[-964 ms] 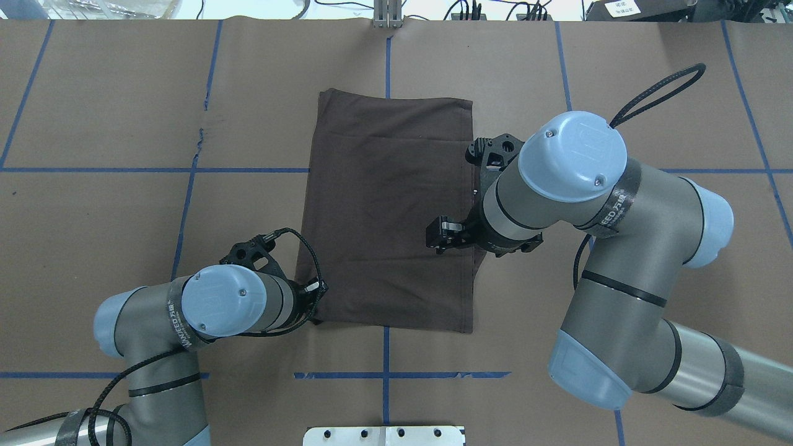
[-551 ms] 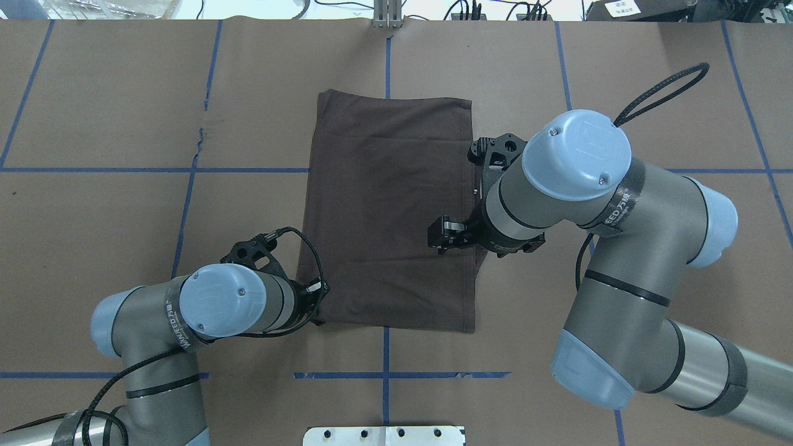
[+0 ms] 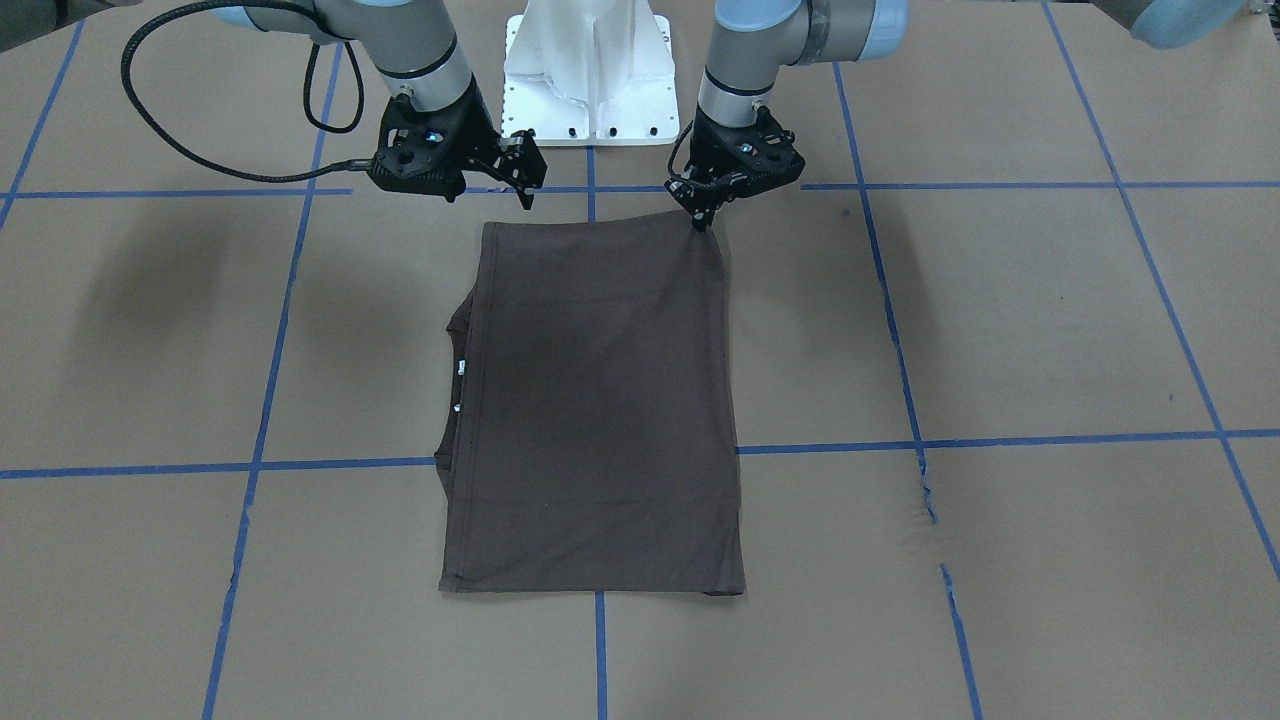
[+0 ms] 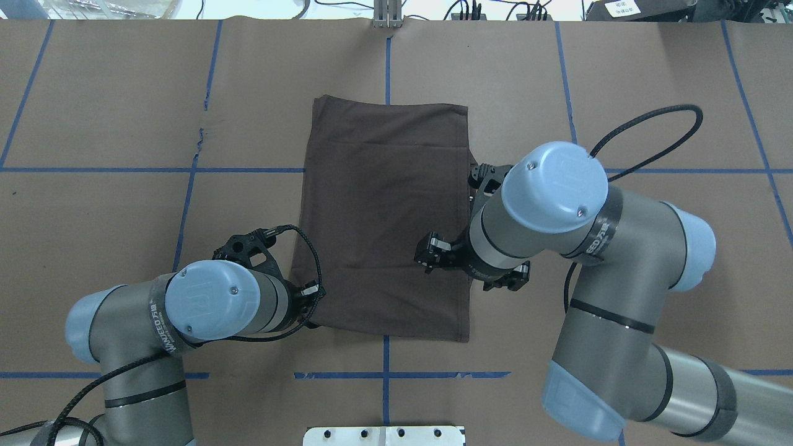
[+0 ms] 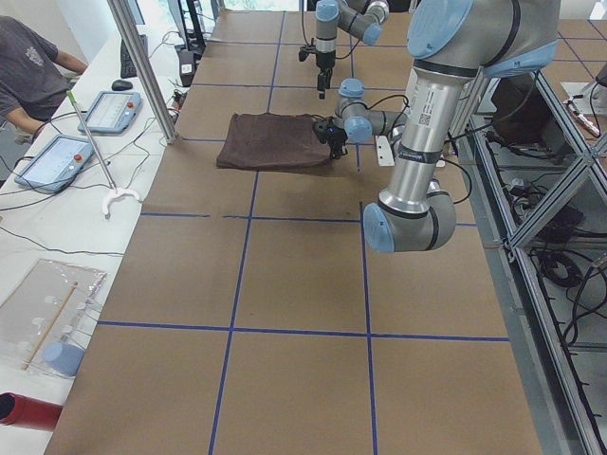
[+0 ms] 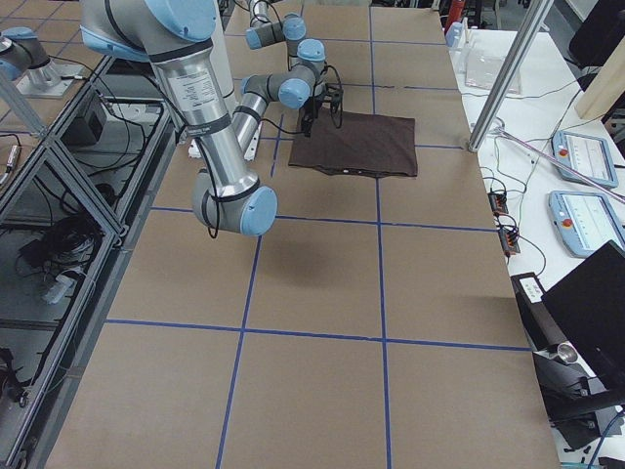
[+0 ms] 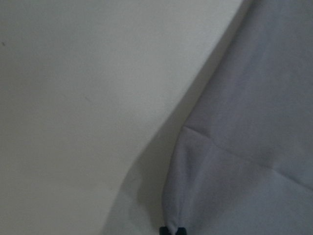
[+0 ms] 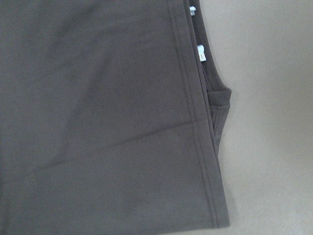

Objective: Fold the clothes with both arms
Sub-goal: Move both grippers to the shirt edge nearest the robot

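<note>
The left arm is rising and the right is drawing back toward the robot's side, and the T-shirt (image 4: 381, 217) is shifting slightly near and left with them. Left gripper (image 3: 699, 222) is pinching the T-shirt's near left corner, fingertips pressed together. Right gripper (image 4: 425, 253) is hovering above its right side, fingers spread. T-shirt is lying folded flat mid-surface (image 4: 124, 217).

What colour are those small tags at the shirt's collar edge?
White tags, against the dark brown T-shirt; the right wrist view shows them best.
</note>
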`<state>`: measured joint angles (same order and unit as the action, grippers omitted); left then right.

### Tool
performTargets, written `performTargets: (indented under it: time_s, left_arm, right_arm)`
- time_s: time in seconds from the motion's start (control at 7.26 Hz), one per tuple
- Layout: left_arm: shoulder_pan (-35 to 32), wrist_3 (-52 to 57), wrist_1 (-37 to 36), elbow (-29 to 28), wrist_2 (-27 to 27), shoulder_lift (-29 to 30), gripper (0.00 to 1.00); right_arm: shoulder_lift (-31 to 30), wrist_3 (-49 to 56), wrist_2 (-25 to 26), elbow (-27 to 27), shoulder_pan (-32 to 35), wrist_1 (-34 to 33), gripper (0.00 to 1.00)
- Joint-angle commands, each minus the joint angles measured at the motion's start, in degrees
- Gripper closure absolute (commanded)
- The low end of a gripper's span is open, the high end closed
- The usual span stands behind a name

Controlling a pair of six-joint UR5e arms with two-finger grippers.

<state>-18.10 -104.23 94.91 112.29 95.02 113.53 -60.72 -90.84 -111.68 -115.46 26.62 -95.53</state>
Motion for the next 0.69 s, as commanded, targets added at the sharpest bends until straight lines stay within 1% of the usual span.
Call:
performTargets:
  time_s: [0.0,0.14,0.28,0.55]
  left_arm:
    - [0.0,0.6,-0.2,0.1,0.0,0.0,1.0]
    - [0.0,0.6,-0.2,0.0,0.0,0.0,1.0]
    - [0.0,0.7,-0.2,0.0,0.1,0.1,1.0]
    - [0.1,0.6,-0.2,-0.2,0.2,1.0,1.0]
  right_arm:
    - [-0.1,-17.6,8.5,1.3,-6.8,2.4,0.0]
    - [0.2,-22.8,11.7,4.2,-8.8,3.6,0.0]
    - [0.8,-25.1,14.4,7.3,-9.5,3.6,0.0]
    - [0.4,-24.6,15.2,9.5,-10.3,3.6,0.0]
